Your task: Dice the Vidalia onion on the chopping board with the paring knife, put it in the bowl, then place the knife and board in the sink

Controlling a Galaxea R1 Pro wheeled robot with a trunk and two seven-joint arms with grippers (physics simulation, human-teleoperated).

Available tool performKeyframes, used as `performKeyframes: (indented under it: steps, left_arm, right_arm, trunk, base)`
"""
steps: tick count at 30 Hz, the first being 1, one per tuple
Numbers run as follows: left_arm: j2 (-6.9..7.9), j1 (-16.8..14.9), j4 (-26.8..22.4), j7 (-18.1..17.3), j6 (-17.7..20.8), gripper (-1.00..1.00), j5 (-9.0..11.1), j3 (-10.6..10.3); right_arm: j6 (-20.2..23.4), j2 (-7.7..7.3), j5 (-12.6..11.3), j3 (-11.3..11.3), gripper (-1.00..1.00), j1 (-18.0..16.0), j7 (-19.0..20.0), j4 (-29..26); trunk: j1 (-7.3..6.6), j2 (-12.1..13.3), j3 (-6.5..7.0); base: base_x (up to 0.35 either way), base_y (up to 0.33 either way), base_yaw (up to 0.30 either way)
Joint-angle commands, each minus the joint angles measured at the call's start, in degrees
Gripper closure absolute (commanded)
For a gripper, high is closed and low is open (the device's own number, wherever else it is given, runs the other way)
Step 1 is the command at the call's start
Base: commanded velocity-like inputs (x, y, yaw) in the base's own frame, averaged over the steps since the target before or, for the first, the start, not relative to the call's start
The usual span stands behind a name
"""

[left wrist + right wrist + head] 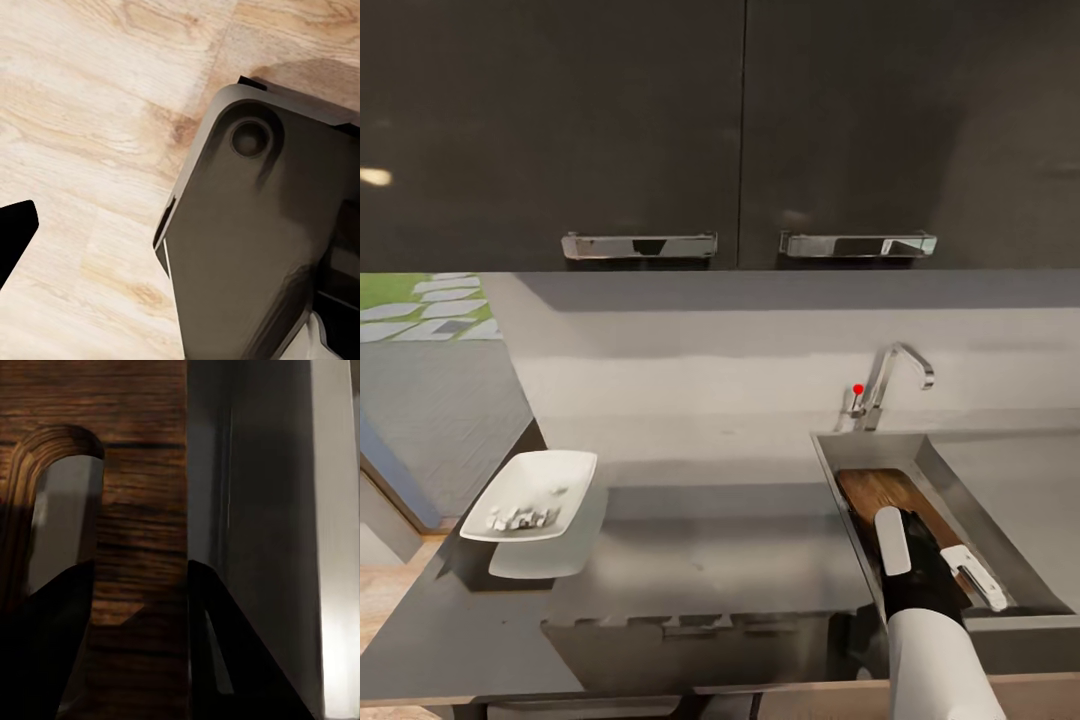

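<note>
**Desk:** Chopping board [880, 492] — where is it, and why there?

**Operator:** It lies inside the sink [830, 462], leaning along the basin's length beneath the tap [890, 375]. I judge this as the closing step: the board goes into the basin once the dicing is done. The bowl [532, 495] sits well apart at the far left end of the table [720, 540], with pale diced pieces in it.

**Desk:** And the knife?

**Operator:** I cannot make it out in the basin from here.

**Desk:** Your right hand?

**Operator:** My right hand [940, 570] reaches forward and down over the sink's near rim, forearm rising from the bottom edge of the head view. Through the right wrist camera, the dark fingers [225, 660] sit either side of the board's handle end, beside the slot, gripping the wood narrowly. I have not let go.

**Desk:** Left hand?

**Operator:** Its camera looks at wood floor [90, 112] and part of my own base [255, 255]; whether that hand is wide or narrow, I cannot tell.
</note>
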Motion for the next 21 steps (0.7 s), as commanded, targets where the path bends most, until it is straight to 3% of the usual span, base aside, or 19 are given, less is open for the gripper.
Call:
performKeyframes:
  steps: [1, 21]
  left_arm:
    - [0.03, -0.1, 0.26, -0.01, -0.4, -1.0, 0.01, 0.16]
    - [0.09, -0.09, 0.3, -0.01, -0.4, -1.0, 0.01, 0.16]
  right_arm:
    - [0.56, 0.04, 0.07, -0.08, 1.0, -0.05, -0.16, 0.33]
    - [-1.35, 0.04, -0.02, 0.01, 1.0, -0.08, -0.16, 2.54]
  trunk:
    - [0.03, -0.13, -0.13]
    - [0.03, -0.13, -0.13]
  base:
    - [0.0, 0.0, 0.003]
    - [0.0, 0.0, 0.0]
